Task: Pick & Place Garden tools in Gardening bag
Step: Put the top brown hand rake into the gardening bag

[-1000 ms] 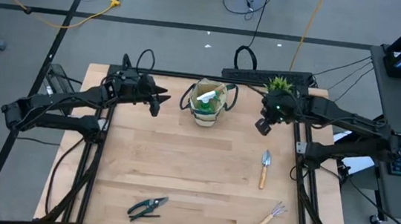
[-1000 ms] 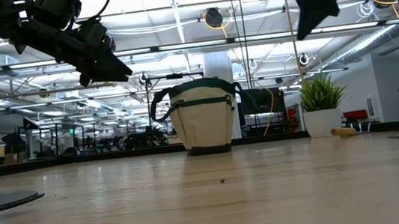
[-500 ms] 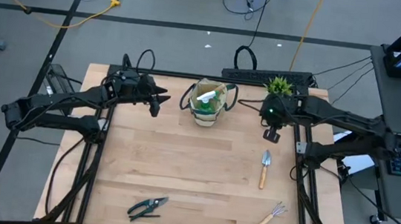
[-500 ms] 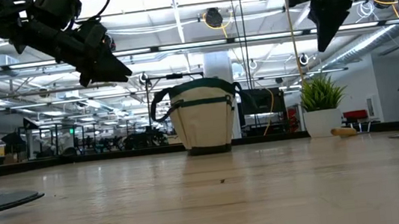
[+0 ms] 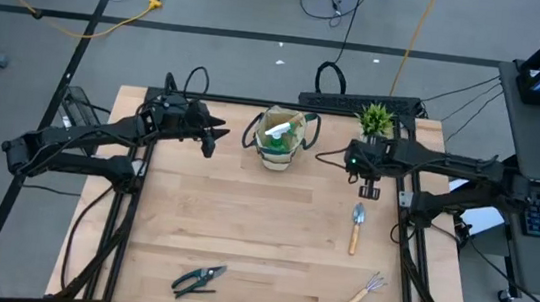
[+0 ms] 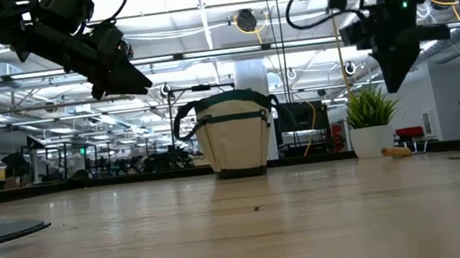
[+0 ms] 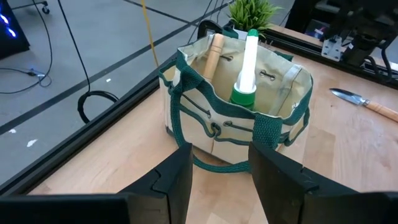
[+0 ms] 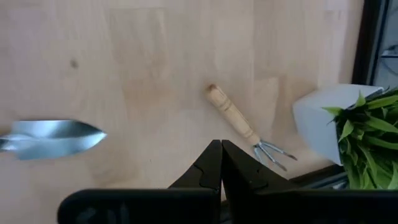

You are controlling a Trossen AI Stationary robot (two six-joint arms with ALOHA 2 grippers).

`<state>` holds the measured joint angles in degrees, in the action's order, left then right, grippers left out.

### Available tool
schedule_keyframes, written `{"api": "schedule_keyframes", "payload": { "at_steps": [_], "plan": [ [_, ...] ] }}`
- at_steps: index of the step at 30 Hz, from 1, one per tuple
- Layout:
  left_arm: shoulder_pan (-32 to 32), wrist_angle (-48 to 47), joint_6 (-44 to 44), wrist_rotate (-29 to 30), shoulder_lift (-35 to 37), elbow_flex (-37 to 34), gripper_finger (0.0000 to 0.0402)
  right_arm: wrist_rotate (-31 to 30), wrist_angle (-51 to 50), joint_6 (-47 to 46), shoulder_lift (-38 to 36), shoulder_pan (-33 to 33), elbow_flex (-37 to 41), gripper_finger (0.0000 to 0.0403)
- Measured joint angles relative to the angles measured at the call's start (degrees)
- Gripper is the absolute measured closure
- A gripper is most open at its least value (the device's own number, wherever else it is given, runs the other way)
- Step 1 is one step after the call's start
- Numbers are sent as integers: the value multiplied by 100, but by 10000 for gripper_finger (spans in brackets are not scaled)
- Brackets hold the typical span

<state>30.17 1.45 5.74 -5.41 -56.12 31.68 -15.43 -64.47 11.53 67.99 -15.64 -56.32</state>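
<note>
Shut right claw hangs seemingly just above trowel.

No readable text, labels, brand names, numbers or signs in any view; nothing legible on tools, bag, arms or in bkgd.

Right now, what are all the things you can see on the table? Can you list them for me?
gardening bag: one, beige with dark green handles, back middle of the table
spray bottle: one, green with white nozzle, standing inside the bag
wooden handle: one, tan, sticking out of the bag
trowel: one, wood and metal, right side
hand rake: one, wooden handle, front right
pruning shears: one, dark, front left
potted plant: one, spiky green, back right
left gripper: open, raised left of the bag
right gripper: shut, above the trowel
</note>
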Motion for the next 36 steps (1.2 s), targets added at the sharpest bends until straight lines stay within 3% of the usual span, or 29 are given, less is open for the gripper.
{"api": "schedule_keyframes", "payload": {
  "at_steps": [17,31,36],
  "plan": [
    [1,0,57,0,0,0,241,-547,1080,790,-2,-133,953,389],
    [1,-5,57,0,0,0,241,-530,1691,1292,62,-388,1126,289],
    [1,-145,55,-2,0,0,241,-216,1676,1649,256,-543,1129,249]
  ]
}}
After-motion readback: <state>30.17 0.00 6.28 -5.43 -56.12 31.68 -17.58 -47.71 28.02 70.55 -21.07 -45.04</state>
